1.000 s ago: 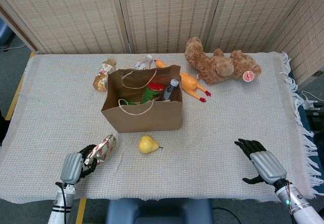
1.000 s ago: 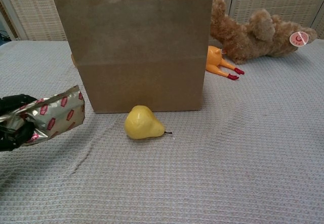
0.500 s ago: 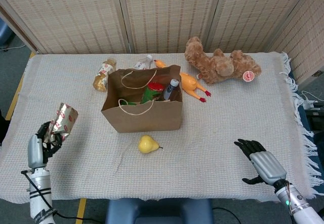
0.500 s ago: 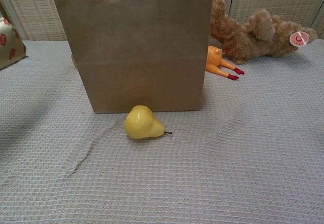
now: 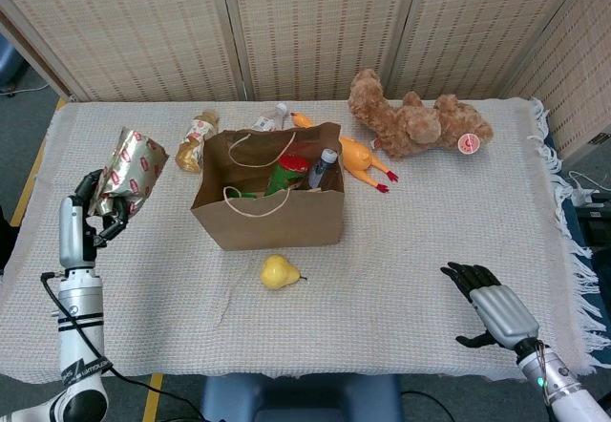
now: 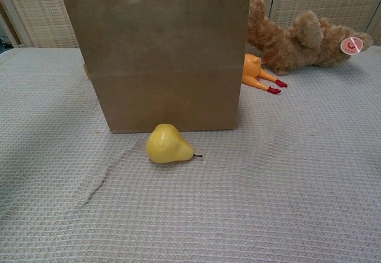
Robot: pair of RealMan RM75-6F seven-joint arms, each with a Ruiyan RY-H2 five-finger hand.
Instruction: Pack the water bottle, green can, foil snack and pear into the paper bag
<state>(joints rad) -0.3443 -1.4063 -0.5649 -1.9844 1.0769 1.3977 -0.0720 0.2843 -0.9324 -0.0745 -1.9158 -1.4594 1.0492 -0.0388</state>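
Observation:
My left hand (image 5: pixel 86 214) holds the silver foil snack (image 5: pixel 132 167) with red marks, raised above the table to the left of the brown paper bag (image 5: pixel 270 220). The bag (image 6: pixel 161 60) stands open at mid table. Inside it I see a green can (image 5: pixel 284 176) with a red top and a dark bottle (image 5: pixel 322 168). The yellow pear (image 5: pixel 279 271) lies on the cloth just in front of the bag, and the chest view also shows the pear (image 6: pixel 168 144). My right hand (image 5: pixel 487 299) rests open near the front right edge, holding nothing.
A brown teddy bear (image 5: pixel 415 121) lies at the back right, an orange rubber chicken (image 5: pixel 359 160) beside the bag. Two bottles (image 5: pixel 196 138) lie behind the bag on the left. The woven cloth (image 5: pixel 430 241) covers the whole table.
My left hand has lifted the foil snack from near the front edge up and back, leaving the chest view. The right hand, bag and pear have not moved.

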